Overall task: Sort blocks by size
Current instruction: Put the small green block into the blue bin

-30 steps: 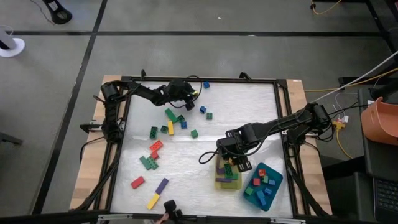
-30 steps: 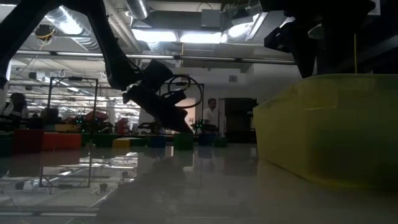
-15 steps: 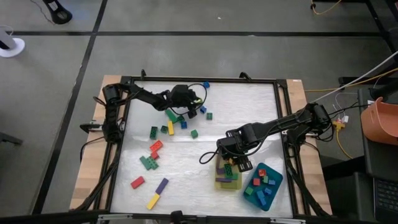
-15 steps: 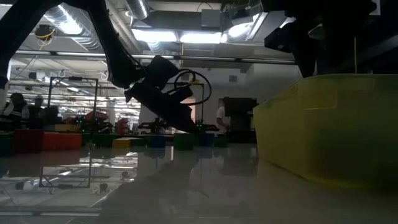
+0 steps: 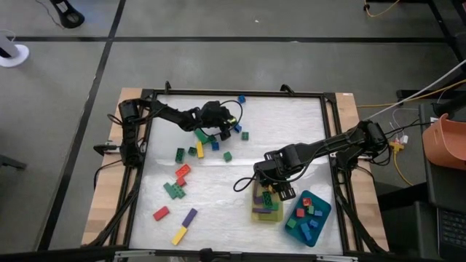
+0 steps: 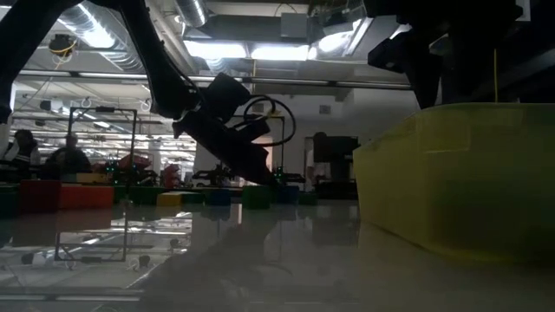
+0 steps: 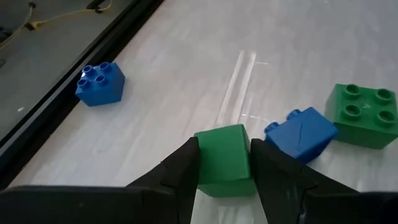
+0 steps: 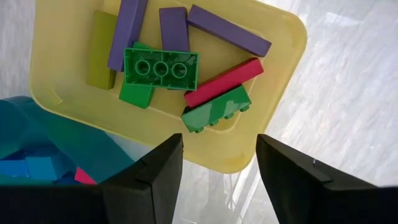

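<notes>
The left gripper (image 7: pixel 224 163) is reaching into the cluster of loose bricks near the far side of the white table (image 5: pixel 284 131), its two dark fingers pinching a small green plastic cube (image 7: pixel 222 159) that seems to be sitting on the table surface. A small blue plastic brick (image 7: pixel 300 134) is lying tilted, touching or nearly touching the outer face of one finger, with a square green studded brick (image 7: pixel 364 114) just beside it and another blue studded brick (image 7: pixel 99 83) well apart near the table's black frame.

My worry is that lifting the cube could drag or flip that blue neighbour, and since the fingers are gripping only its sides, it could slip out on the way to the trays.

The right gripper (image 8: pixel 219 163) is hanging with its fingers spread and empty above the yellow rectangular plastic tray (image 8: pixel 280 28). That tray is holding the long pieces: purple bars, an olive bar, a red bar and green studded bricks lying across one another. Beside it, the teal rectangular plastic tray (image 5: pixel 323 217) is carrying small blue and red cubes. Other blocks (image 5: pixel 179 182), red, green, yellow and purple, are lying scattered on the left of the table, not yet sorted.
</notes>
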